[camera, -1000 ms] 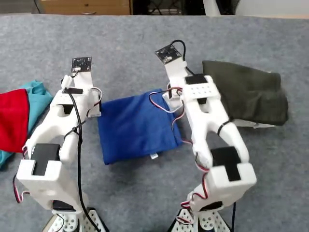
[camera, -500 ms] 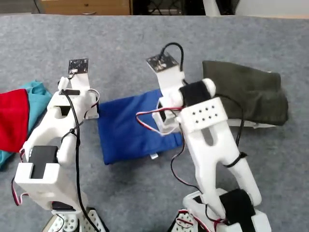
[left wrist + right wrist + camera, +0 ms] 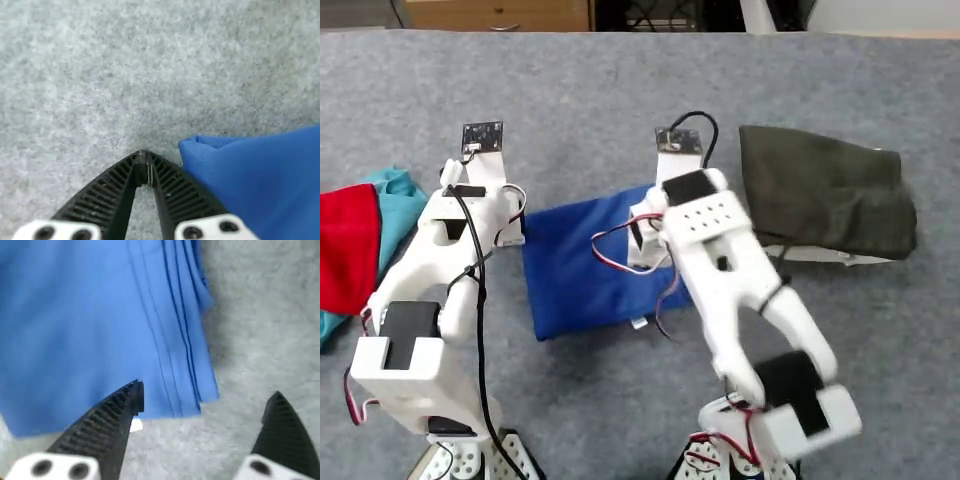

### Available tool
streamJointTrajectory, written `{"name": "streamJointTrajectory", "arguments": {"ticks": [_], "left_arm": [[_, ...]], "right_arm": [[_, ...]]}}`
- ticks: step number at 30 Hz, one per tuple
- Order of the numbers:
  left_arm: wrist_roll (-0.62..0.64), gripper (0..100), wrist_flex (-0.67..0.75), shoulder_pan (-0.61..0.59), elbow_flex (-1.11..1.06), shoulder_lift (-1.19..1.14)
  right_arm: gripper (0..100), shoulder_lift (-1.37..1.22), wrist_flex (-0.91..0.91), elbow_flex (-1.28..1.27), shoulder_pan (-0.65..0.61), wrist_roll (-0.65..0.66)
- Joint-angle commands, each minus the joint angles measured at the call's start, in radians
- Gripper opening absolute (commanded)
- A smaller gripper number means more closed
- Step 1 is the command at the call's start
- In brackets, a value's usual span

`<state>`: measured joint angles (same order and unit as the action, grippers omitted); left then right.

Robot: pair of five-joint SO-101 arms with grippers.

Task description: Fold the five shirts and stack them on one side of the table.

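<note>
One shirt in play. Straddles layered edge of blue shirt (image 3: 590, 265) with right gripper (image 3: 207, 390), fingers apart, probably to pinch it. Rests left gripper (image 3: 143, 156), tips together, just beside its corner, clear.

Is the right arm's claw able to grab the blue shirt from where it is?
Probably yes. The right gripper hangs open across the folded edge of the blue shirt, one side above the cloth and the other above the grey table. Nothing lies in between.
</note>
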<state>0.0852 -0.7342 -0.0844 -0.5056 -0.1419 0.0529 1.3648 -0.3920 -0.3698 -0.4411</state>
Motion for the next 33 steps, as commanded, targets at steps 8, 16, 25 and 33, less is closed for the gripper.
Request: {"name": "streamJointTrajectory", "arguments": {"ticks": [8, 16, 25, 33], "left_arm": [[0.008, 3, 0.008, -0.016, -0.001, 0.037], [0.008, 3, 0.008, -0.018, -0.001, 0.037], [0.008, 3, 0.008, -0.021, -0.001, 0.037], [0.008, 3, 0.008, -0.036, 0.001, 0.037]], "right_arm": [[29.7, -0.251, -0.063, 0.05, -0.012, -0.058], [29.6, -0.4, -0.117, 0.054, -0.012, -0.058], [11.3, -0.43, -0.117, 0.056, -0.008, -0.012], [2.8, -0.429, -0.109, 0.062, -0.003, 0.038]]}}
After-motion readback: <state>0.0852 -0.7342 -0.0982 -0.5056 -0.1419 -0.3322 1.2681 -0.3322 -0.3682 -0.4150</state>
